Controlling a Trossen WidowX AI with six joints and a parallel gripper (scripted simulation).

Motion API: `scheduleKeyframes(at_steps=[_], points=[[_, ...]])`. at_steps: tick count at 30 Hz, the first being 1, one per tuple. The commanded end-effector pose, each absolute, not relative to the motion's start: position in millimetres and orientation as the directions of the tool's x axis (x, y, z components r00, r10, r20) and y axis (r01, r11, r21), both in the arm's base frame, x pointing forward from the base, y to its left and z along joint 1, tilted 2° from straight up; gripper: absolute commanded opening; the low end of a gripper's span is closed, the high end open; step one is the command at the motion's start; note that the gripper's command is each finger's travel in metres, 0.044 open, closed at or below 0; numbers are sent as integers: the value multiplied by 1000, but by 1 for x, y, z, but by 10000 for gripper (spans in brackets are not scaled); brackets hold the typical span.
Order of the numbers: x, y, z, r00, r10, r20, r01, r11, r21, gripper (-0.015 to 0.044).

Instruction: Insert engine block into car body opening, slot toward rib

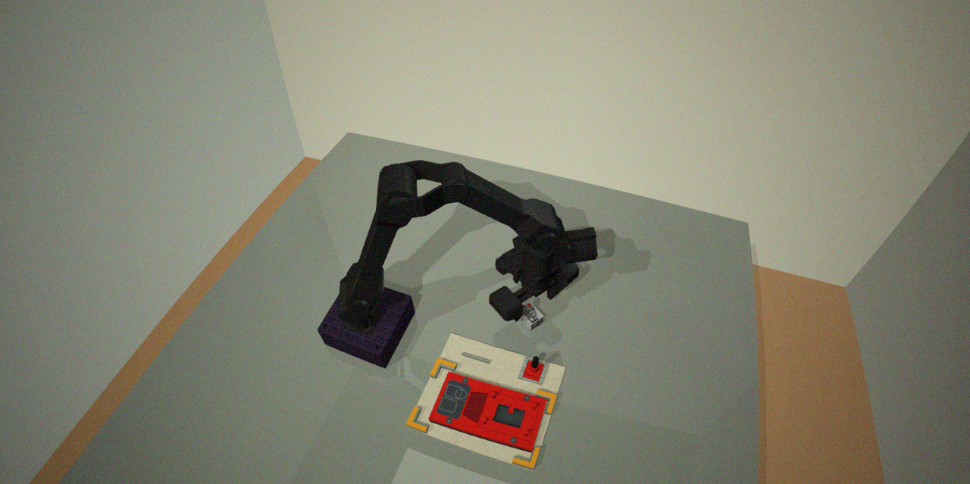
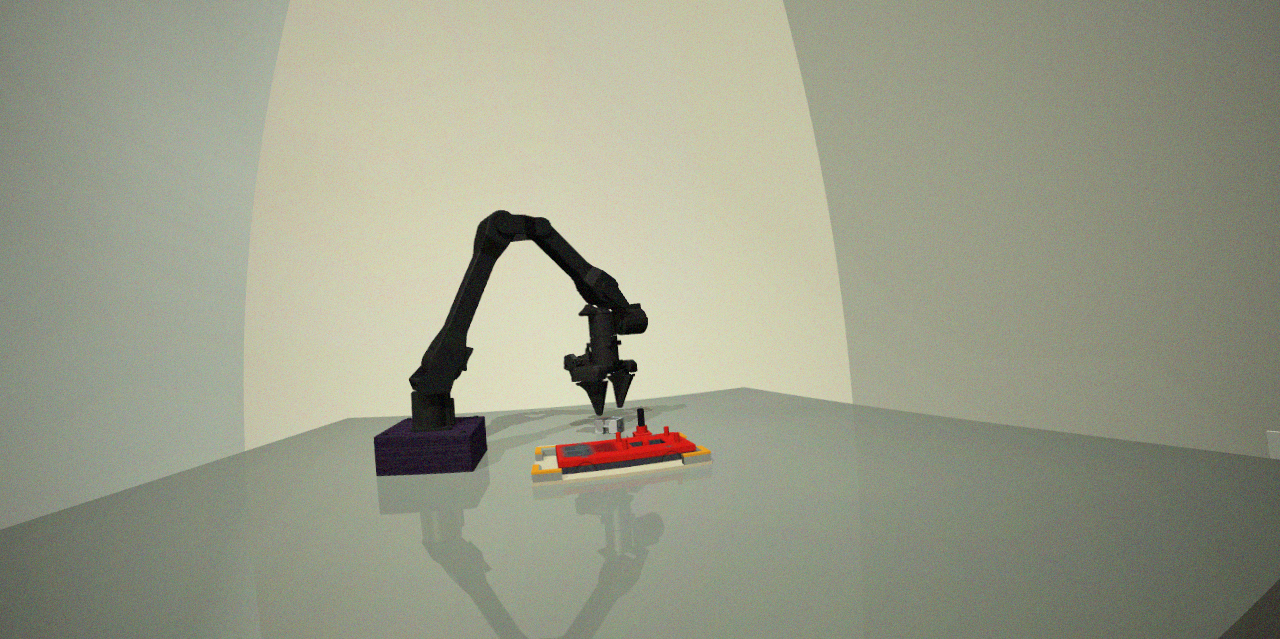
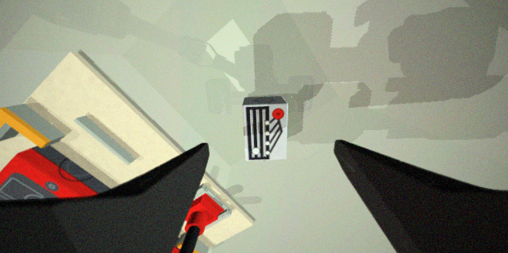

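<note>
The engine block [image 1: 533, 318] [image 2: 612, 425] [image 3: 258, 130] is a small white and grey block. It stands on the table behind the board, its top with dark stripes and a red disc facing up. My gripper [image 1: 536, 304] [image 2: 609, 409] [image 3: 271, 147] is open and empty, pointing down just above the block, with a fingertip to either side in the wrist view. The red car body [image 1: 467, 424] [image 2: 626, 451] [image 3: 24, 162] lies in its holder. Its dark opening [image 1: 505, 418] is empty, with a small red rib [image 1: 511, 409] at one edge. The block's slot cannot be made out.
The cream board [image 1: 502, 360] [image 3: 147, 142] carries the car body between yellow corner brackets. A red piece with an upright black stick [image 1: 533, 370] [image 2: 640, 431] [image 3: 204, 207] stands at its corner nearest the block. A grey strip [image 1: 476, 357] [image 3: 107, 138] lies on the board.
</note>
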State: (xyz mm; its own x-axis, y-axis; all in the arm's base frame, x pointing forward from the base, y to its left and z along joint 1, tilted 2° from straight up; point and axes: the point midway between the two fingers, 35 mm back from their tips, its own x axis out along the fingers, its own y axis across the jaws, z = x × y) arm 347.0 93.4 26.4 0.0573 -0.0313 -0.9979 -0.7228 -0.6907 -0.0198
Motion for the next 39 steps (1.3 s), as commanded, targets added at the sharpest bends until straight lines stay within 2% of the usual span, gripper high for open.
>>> scheduleKeyframes(at_steps=[1, 12, 23, 30, 34, 39], points=[[345, 93, 16, 41, -31, -999, -719, -695, -7, 440], [345, 92, 1, 40, -31, -999, -719, -695, -7, 440], [345, 92, 1, 40, -31, -999, -719, -695, -7, 151], [345, 92, 1, 40, -31, -999, -719, -695, -7, 105], [347, 92, 3, 47, -33, -998, -734, -680, -12, 0], [350, 93, 16, 52, -34, -998, -745, -667, -16, 0]])
